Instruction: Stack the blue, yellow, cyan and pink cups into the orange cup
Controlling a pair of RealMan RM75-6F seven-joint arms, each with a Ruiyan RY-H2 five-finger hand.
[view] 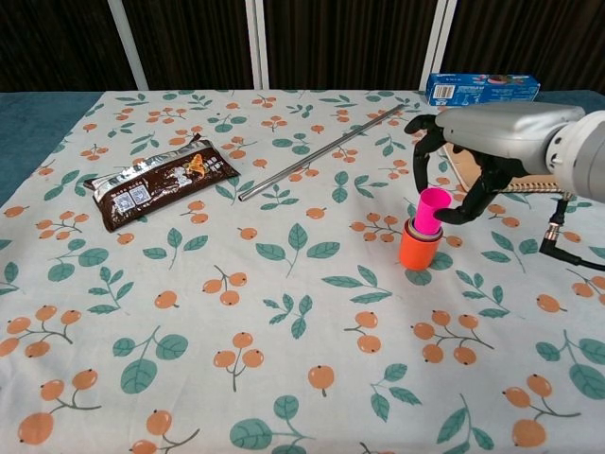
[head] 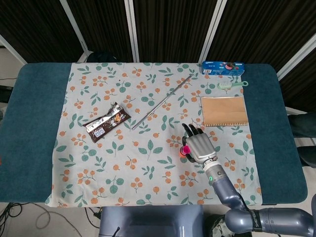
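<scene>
Pink cup (view: pixel 433 209) stood upright in the orange cup (view: pixel 419 250), rim well above it, pinched by the right hand (view: pixel 470 151) hovering at two o'clock; a notebook (head: pixel 224 111) lay beyond.

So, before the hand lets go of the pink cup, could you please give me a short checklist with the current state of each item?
1. Pink cup mouth-up over the stack: ok.
2. Pink cup fully seated in the orange cup: not ok, most of it stands above the rim.
3. Right hand holding the pink cup: ok.
4. Orange cup upright on the tablecloth: ok.
5. Metal rod and notebook apart from the stack: ok.
6. Left hand: cannot tell, not visible.
</scene>
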